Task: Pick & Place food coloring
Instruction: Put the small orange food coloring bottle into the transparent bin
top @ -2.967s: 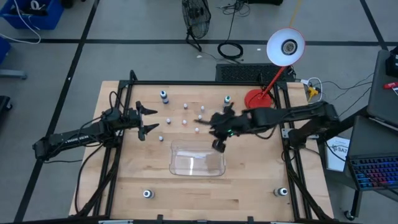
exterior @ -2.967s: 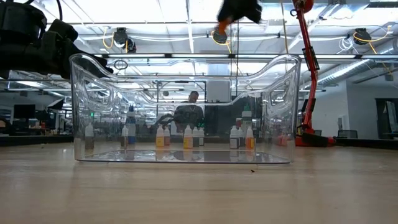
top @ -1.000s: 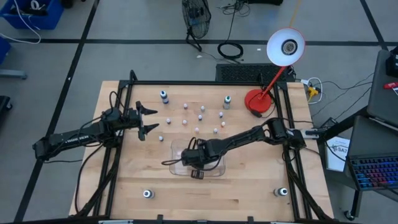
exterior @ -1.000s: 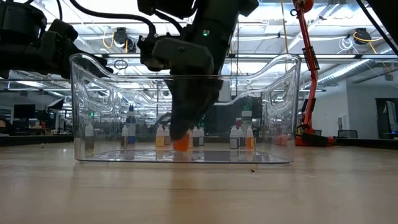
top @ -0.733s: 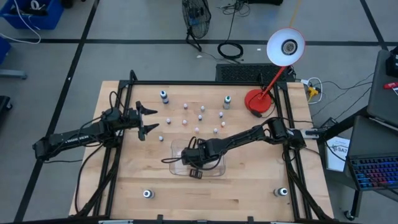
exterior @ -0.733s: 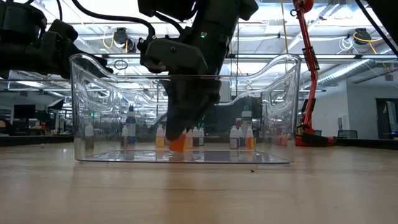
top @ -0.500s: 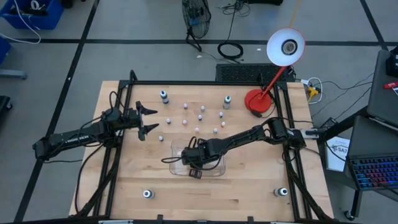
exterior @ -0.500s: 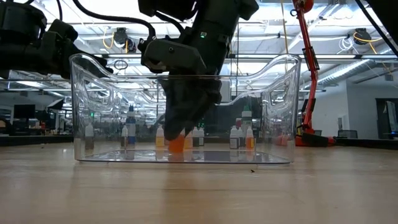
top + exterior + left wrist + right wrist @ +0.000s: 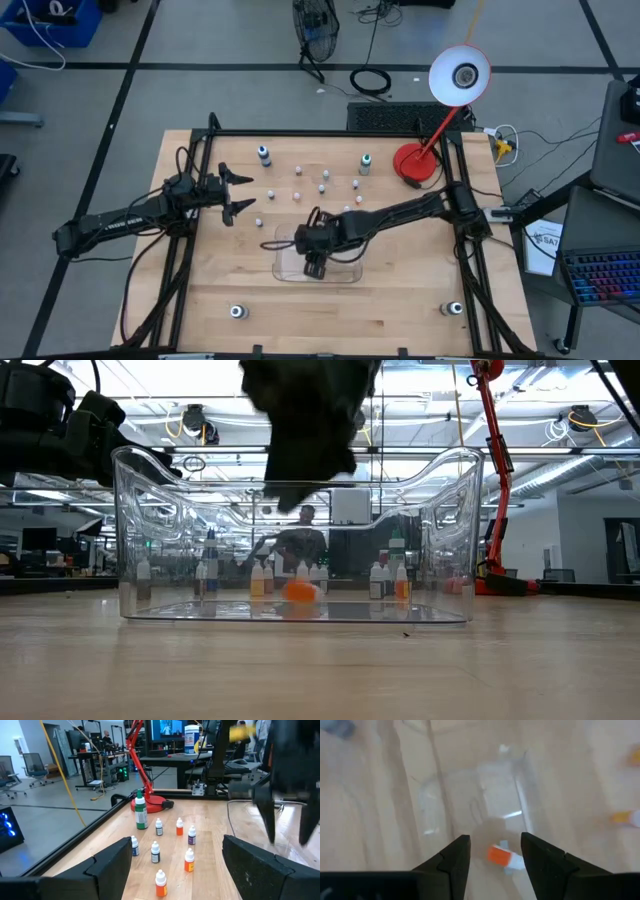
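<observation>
One small food coloring bottle [image 9: 504, 857], orange with a white part, lies on its side on the floor of the clear tray [image 9: 345, 272] and shows as an orange spot in the low view [image 9: 300, 591]. My right gripper [image 9: 495, 840] hangs open above it, over the tray [image 9: 313, 266], touching nothing. Several small bottles [image 9: 322, 188] and two taller dark ones [image 9: 264, 154] [image 9: 366, 163] stand upright on the table beyond the tray's far side. My left gripper [image 9: 248, 193] waits open at the table's left and faces the bottles [image 9: 160, 882].
A red desk lamp [image 9: 413, 161] stands at the table's far right corner. Two more bottles stand near the front corners [image 9: 237, 311] [image 9: 453, 309]. A black frame [image 9: 205, 150] runs along the table's sides. Bare wood lies between the tray and the near edge.
My right gripper has opened and let go of the orange bottle inside the tray, then risen up out of the tray. The bottle, held just above the tray floor a second ago, now lies on its side on the floor.
</observation>
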{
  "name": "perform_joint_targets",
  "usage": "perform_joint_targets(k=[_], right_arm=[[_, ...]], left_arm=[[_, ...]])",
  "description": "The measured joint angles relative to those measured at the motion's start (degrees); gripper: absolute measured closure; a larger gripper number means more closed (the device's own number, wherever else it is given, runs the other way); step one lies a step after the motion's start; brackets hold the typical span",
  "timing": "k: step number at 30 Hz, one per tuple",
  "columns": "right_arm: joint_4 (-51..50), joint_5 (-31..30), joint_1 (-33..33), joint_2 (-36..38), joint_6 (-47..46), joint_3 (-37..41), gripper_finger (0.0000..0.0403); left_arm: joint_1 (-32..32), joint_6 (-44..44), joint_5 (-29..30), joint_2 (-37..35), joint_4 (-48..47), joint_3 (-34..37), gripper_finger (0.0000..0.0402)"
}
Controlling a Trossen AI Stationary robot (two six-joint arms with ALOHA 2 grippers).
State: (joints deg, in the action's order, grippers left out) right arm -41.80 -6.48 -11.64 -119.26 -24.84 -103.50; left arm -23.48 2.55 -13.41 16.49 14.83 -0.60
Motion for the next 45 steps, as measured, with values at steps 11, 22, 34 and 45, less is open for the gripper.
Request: perform_joint_targets(k=[11,22,34,45], right_arm=[[-10.4,-6.8,0.2,8.1,-1.4,0.0,0.0243],[-31.8,-14.5,11.6,8.7,-5.6,2.2,0.018],[-25.1,-6.6,24.4,8.6,-3.0,12.2,0.0117],[-17.9,-2.8,24.2,8.6,-3.4,18.6,0.0123]], left_arm=[[0.0,0.0,0.0,0.0,0.0,0.0,0.0096],[0.0,0.0,0.0,0.0,0.0,0.0,0.0096],[0.0,0.0,0.0,0.0,0.0,0.0,0.0096],[0.0,0.0,0.0,0.0,0.0,0.0,0.0096]])
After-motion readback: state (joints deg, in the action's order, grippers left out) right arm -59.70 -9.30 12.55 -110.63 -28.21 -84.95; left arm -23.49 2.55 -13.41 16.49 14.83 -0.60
